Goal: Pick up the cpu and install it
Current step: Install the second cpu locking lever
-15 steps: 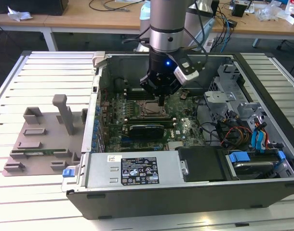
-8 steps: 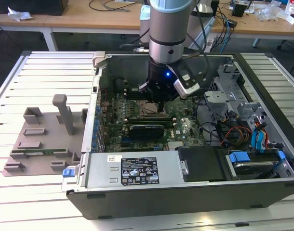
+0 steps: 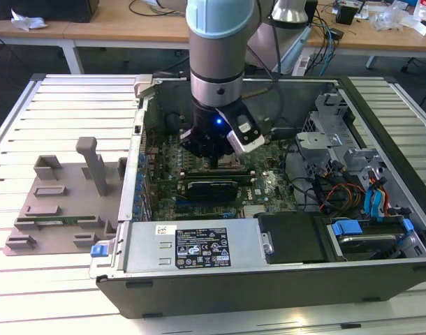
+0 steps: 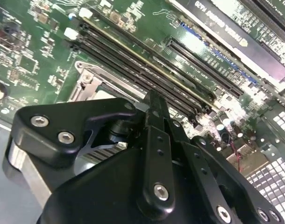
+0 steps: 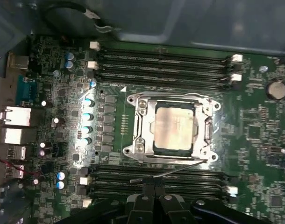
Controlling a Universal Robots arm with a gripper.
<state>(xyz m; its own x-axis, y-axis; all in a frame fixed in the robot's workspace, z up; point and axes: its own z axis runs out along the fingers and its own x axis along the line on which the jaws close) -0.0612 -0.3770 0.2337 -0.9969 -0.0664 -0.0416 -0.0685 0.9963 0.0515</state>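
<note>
1. Slatted white table (image 3: 52, 105) fills the foreground.
2. Wooden benches (image 3: 122, 24) along the back, strewn with cables (image 3: 147, 8).
3. Dark floor (image 3: 24, 59) beneath them.
4. Even overhead lighting.

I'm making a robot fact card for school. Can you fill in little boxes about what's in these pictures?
place: open computer case on a slatted table
arm: reaches down into the case
gripper: above the motherboard, beside the socket
cpu: silvery square, sitting in the socket
memory slots: long, black, on two sides of the socket
grey tray: outside the case, at the exterior view's left
</note>
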